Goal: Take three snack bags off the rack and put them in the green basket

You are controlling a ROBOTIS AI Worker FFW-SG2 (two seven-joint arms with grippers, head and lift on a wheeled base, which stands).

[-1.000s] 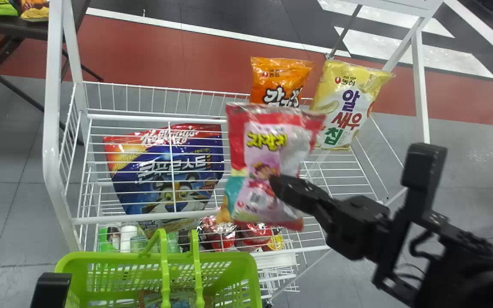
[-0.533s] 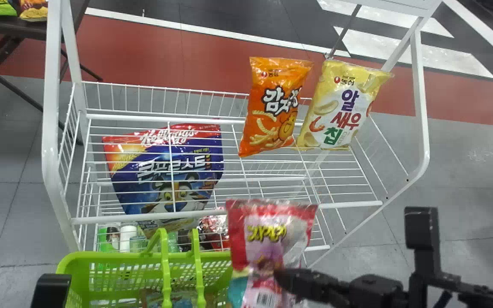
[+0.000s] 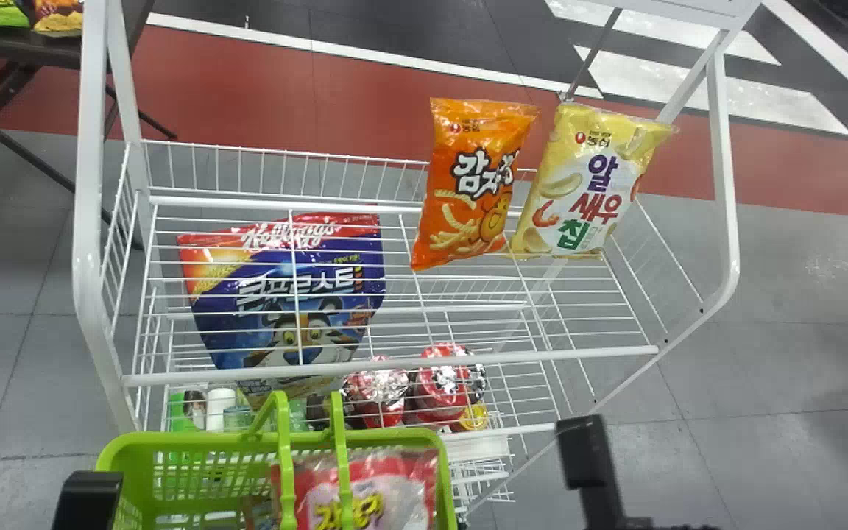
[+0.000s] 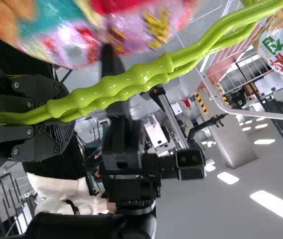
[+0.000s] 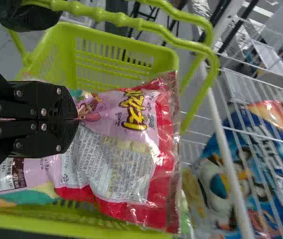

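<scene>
The white rack (image 3: 90, 221) stood behind the green basket (image 3: 210, 442), holding a blue-and-red cereal bag (image 3: 284, 294) on its left, and a yellow-and-white snack bag (image 3: 589, 184) and an orange snack bag (image 3: 472, 195) farther right. A pink-and-red snack bag (image 3: 380, 489) was at the basket's right part, pinched by the right gripper (image 5: 76, 119); the left gripper (image 4: 64, 117) was closed around the basket's handles (image 4: 106, 87)
</scene>
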